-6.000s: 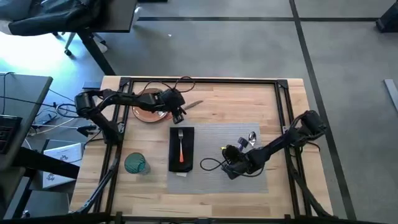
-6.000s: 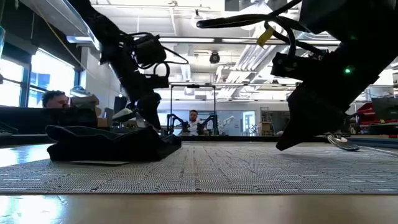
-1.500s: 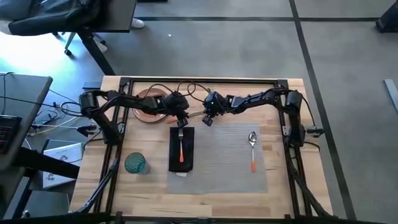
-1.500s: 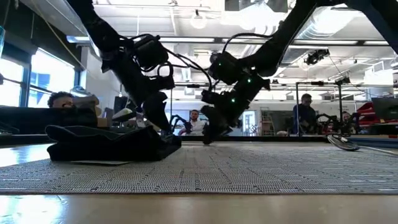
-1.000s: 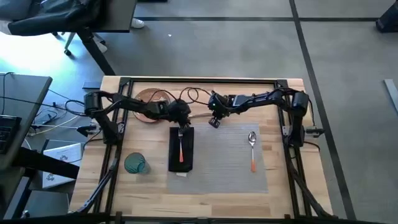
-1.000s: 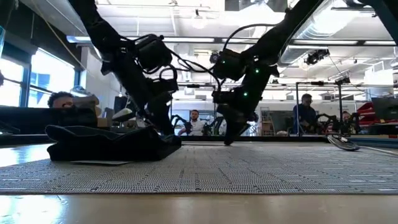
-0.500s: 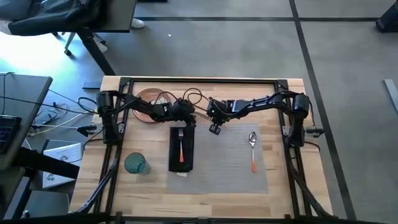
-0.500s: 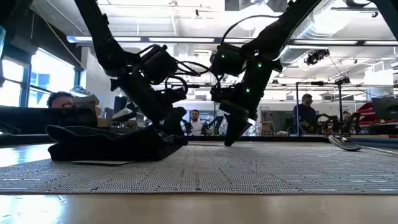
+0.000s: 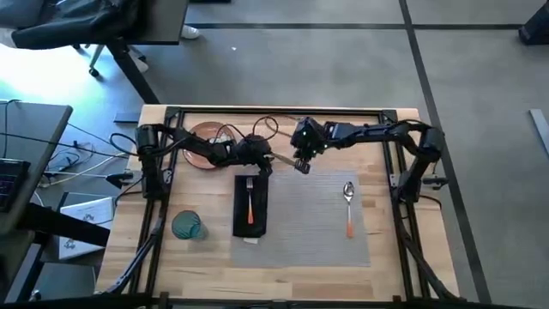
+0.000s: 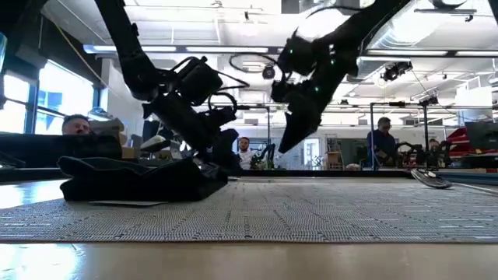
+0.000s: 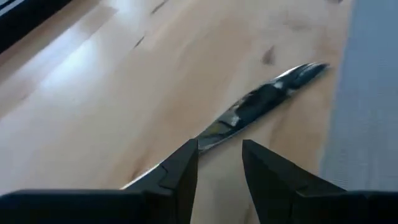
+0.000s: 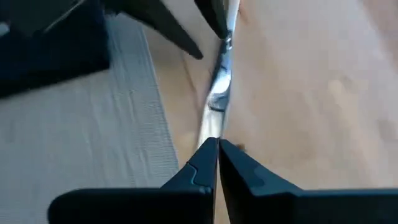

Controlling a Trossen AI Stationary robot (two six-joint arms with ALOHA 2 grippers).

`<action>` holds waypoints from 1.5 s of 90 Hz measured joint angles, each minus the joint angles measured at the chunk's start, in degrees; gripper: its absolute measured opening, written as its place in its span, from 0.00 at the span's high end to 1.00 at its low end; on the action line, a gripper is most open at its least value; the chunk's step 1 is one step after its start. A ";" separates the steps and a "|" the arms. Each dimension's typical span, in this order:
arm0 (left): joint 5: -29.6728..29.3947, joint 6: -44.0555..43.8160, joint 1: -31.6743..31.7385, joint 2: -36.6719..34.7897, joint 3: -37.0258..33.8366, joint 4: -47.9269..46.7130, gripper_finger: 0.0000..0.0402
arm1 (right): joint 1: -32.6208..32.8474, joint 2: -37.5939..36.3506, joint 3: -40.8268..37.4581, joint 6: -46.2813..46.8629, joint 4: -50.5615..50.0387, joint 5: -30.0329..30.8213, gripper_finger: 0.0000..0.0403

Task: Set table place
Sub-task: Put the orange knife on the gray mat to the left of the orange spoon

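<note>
The knife (image 9: 281,159) lies on the wood just beyond the grey placemat's (image 9: 309,215) far edge, between my two grippers. My left gripper (image 11: 219,155) is open and low over the knife (image 11: 261,99), which runs under one finger. My right gripper (image 12: 217,146) is shut and raised off the table (image 10: 286,144), above the knife's other end. A fork (image 9: 250,202) lies on the black napkin (image 9: 250,225), and a spoon (image 9: 348,206) lies on the placemat's right side. The plate (image 9: 206,144) is far left and the teal glass (image 9: 187,226) near left. My left gripper has one finger (image 11: 183,165) across the knife where the blade passes under it; whether they touch, I cannot tell. My right gripper's shut fingertips (image 12: 208,152) line up with the blade (image 12: 219,93), but the left wrist view shows the blade's end (image 11: 308,70) free on the wood. I cannot tell whether it touches.
Both arms meet over the far middle of the table (image 9: 395,257), with looping cables above the plate. The placemat's middle is bare. People and other equipment show in the room behind the table in the low view.
My right gripper has dipped toward the table's near edge beside the knife, then risen clear of the table and drawn back toward the far edge. My left gripper has crept toward the table's right edge and tipped lower.
</note>
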 joint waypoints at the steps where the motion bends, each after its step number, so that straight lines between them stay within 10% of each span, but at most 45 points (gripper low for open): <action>1: 0.02 0.01 -0.05 0.00 0.00 0.00 0.72 | -0.27 0.17 0.01 0.32 0.45 -0.45 0.99; 45: 0.61 0.19 -0.72 0.00 0.00 -0.02 0.72 | -1.43 11.41 0.48 8.50 6.89 -5.13 0.76; 135: 0.61 9.33 -0.68 9.09 3.43 9.70 0.72 | 2.24 11.95 0.31 12.20 10.02 -1.72 0.76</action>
